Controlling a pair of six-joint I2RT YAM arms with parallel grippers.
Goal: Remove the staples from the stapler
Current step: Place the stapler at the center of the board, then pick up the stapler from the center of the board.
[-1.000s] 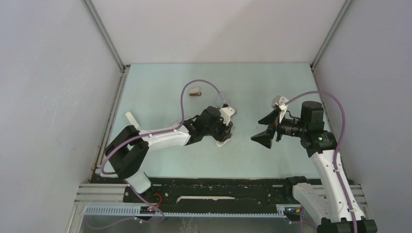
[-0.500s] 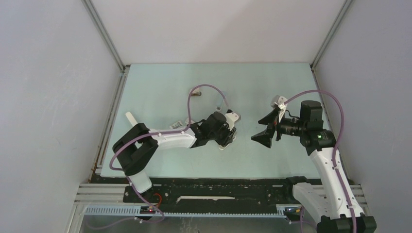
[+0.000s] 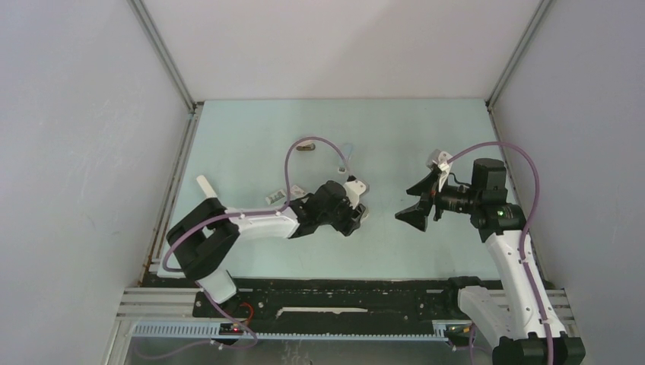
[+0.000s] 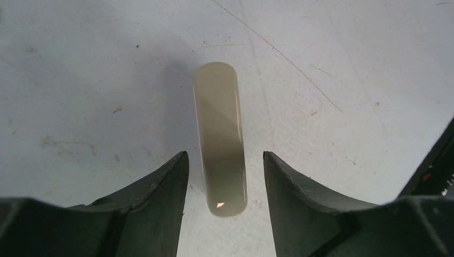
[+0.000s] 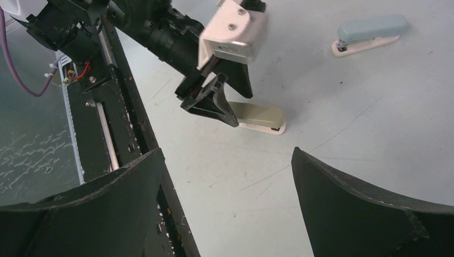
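Pale-green table [image 3: 251, 137] — left gripper [image 4: 225, 156] part-open, straddling a cream stapler [image 4: 218, 123] without touching it — right gripper [image 5: 227, 152] wide open, empty.

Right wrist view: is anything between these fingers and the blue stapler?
Nothing visible. Only bare table lies between the right gripper and the blue stapler; the left gripper and cream stapler sit off to one side.
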